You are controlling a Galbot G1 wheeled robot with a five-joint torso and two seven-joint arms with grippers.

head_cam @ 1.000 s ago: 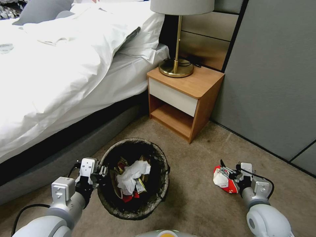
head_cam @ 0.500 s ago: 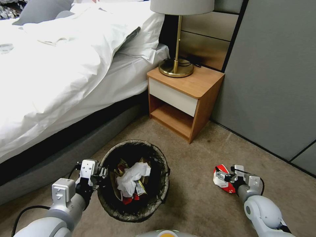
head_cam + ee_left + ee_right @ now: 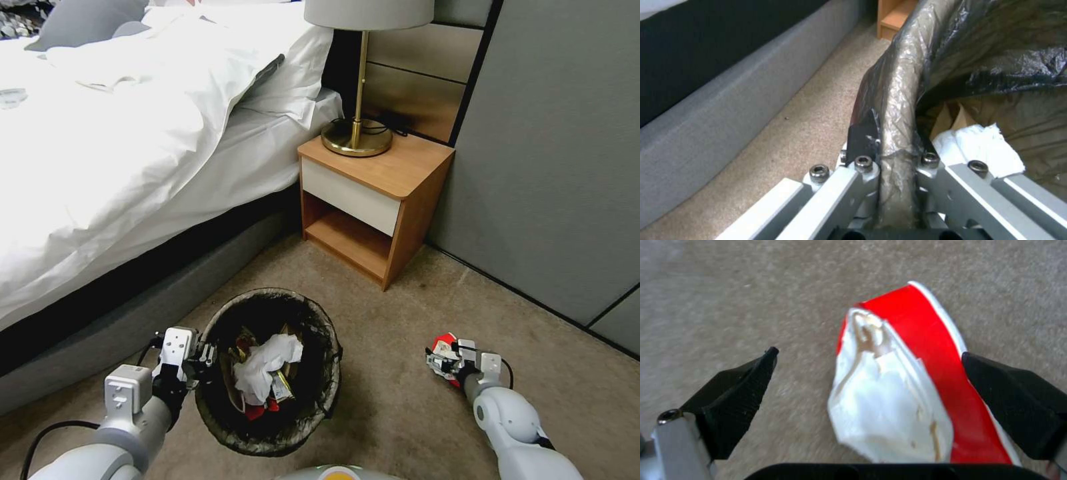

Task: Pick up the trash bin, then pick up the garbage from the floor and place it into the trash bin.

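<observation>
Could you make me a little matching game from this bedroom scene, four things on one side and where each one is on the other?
Things:
1. red-and-white carton
2. white tissue
3. lamp
4. left gripper

Places:
A. on the wooden nightstand
B. clamped on the trash bin rim
C. on the carpet, between the open fingers of the right gripper
D. inside the bin

Pairs: 1-C, 2-D, 3-A, 4-B
</observation>
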